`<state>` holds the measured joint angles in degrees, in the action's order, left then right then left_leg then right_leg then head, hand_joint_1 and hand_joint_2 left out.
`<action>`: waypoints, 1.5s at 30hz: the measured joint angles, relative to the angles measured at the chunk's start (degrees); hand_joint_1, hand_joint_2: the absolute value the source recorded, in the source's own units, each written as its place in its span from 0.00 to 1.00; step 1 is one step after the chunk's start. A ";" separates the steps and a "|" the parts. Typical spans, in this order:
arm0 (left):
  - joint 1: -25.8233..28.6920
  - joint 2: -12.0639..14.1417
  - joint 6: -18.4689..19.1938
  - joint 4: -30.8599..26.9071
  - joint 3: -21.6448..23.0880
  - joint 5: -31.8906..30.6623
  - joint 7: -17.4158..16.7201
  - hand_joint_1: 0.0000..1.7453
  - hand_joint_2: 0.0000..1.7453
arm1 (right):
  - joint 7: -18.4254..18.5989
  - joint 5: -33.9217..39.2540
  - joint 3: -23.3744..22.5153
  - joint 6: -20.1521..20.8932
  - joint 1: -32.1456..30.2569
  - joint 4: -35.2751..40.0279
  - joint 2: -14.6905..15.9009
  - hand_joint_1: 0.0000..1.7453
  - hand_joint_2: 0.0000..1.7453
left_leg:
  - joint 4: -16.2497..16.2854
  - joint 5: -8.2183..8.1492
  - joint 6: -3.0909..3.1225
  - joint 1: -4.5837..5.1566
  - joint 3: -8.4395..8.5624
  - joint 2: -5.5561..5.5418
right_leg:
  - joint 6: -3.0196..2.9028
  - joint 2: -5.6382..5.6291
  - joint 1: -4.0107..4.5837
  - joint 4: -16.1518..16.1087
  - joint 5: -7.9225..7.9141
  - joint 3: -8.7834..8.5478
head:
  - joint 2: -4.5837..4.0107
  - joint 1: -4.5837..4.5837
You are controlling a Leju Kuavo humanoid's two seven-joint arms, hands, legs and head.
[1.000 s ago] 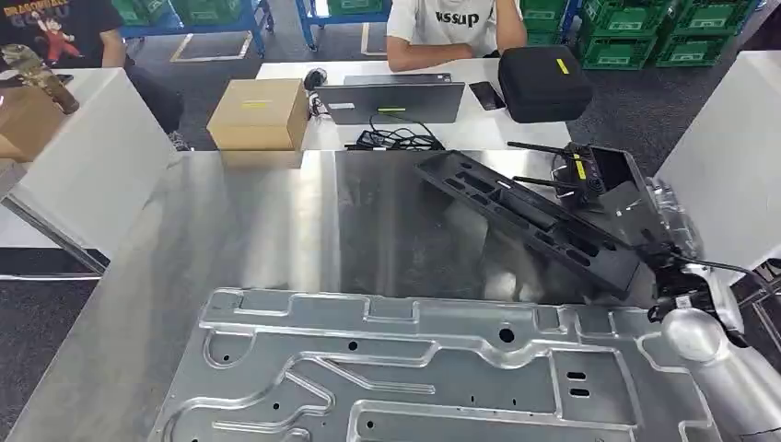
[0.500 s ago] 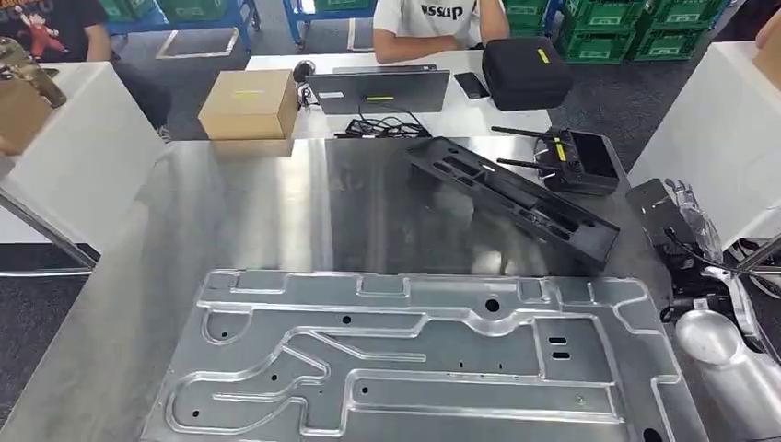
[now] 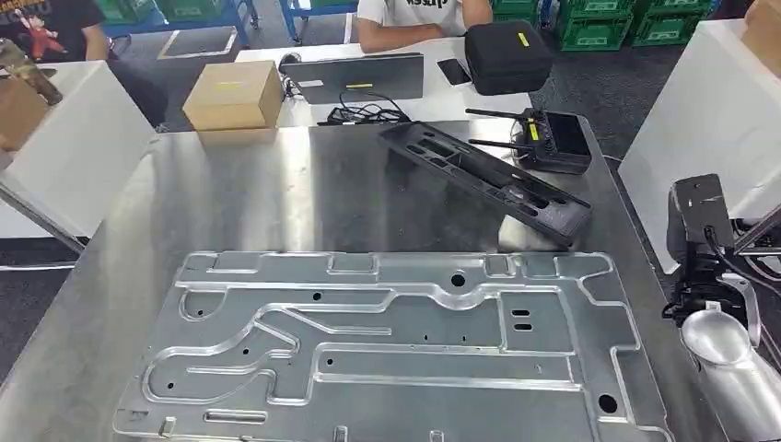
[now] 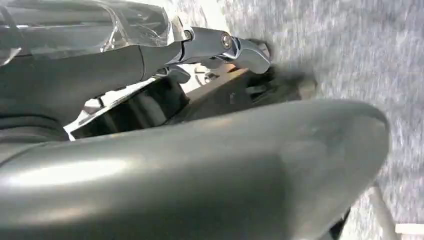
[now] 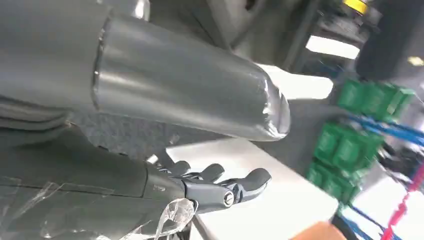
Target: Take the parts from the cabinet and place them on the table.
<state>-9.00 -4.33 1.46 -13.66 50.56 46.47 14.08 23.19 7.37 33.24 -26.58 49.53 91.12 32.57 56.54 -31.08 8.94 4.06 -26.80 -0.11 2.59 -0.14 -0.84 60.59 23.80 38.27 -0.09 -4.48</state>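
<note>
Two parts are already laid on the steel worktop (image 3: 230, 198): a long black slotted plastic tray (image 3: 483, 181) and a large machined aluminium plate (image 3: 387, 345). The right hand (image 5: 220, 187) is seen empty, fingers apart; the left hand (image 4: 220, 47) appears to hold nothing, though its state cannot be told. Whether more parts remain in the cabinet cannot be judged.

head view: high on the robot's body, facing forward and down at 12 o'clock over the steel table (image 3: 276, 203), taking in most of its top from mid range.
left wrist view: close behind the left hand (image 4: 235, 47), turned on its side, facing grey carpet (image 4: 360, 55).
right wrist view: close behind the right hand (image 5: 220, 187), facing out towards green crates (image 5: 350, 145).
shared: green crates (image 3: 681, 23) at 1 o'clock in the head view may match those in the right wrist view.
</note>
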 joint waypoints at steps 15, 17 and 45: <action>-1.10 -0.73 0.33 0.11 0.22 0.52 -0.33 0.00 0.00 | -11.90 -9.18 -2.60 -5.42 -2.24 10.85 -3.12 0.00 0.00 | 0.54 8.86 -4.62 -4.29 -8.92 0.93 | 9.34 0.63 -3.81 2.51 6.24 -5.28 | 0.00 0.33; -1.43 -0.96 0.39 0.22 0.26 0.99 -0.33 0.00 0.00 | -12.54 -12.04 -2.64 -4.46 -1.77 13.11 -3.73 0.00 0.00 | 4.50 8.15 -5.50 -3.92 -11.93 0.72 | 5.17 0.51 -4.14 2.72 7.27 -4.39 | 0.00 0.87; -0.78 -2.01 0.39 0.26 0.09 5.31 2.16 0.00 0.00 | -26.12 12.20 -1.53 14.41 -11.39 31.67 -8.61 0.00 0.00 | 0.74 10.36 -4.01 -2.15 -10.37 -0.78 | 3.59 0.00 -1.50 4.93 5.53 -7.00 | 0.00 0.50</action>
<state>-9.78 -6.34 1.86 -13.40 50.64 51.78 16.24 -2.93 19.56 31.72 -12.17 38.14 122.79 23.96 57.28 -20.71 4.93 1.90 -37.17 -0.89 6.18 -0.14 -2.34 65.51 29.33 31.27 -0.09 -3.98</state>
